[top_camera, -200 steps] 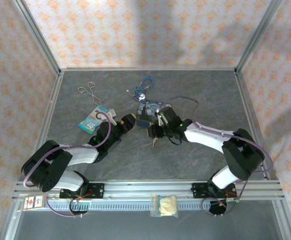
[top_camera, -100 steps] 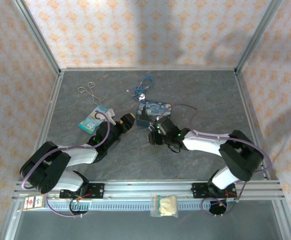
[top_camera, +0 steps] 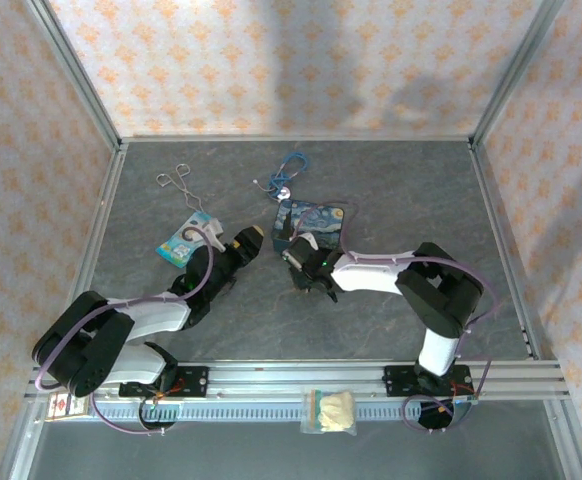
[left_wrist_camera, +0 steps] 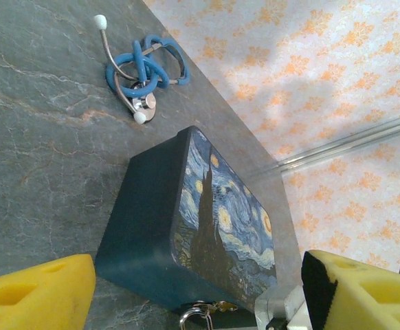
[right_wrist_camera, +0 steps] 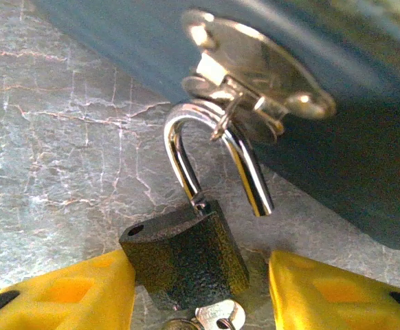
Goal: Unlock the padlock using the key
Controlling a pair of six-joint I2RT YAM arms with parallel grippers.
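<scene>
Though hooked in the hasp [right_wrist_camera: 255, 82] of the box [left_wrist_camera: 152, 227], looks unlocked: padlock [right_wrist_camera: 186, 254] shackle sprung, key [right_wrist_camera: 217, 317] inserted; right gripper [right_wrist_camera: 200, 292] parted either side, left gripper [top_camera: 253, 238] spread empty.

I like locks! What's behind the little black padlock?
Behind the padlock stands the blue box, with a shiny latch on its side; the shackle hooks through the latch's ring. The key pokes from the padlock's bottom; its shaft is hidden inside.
</scene>
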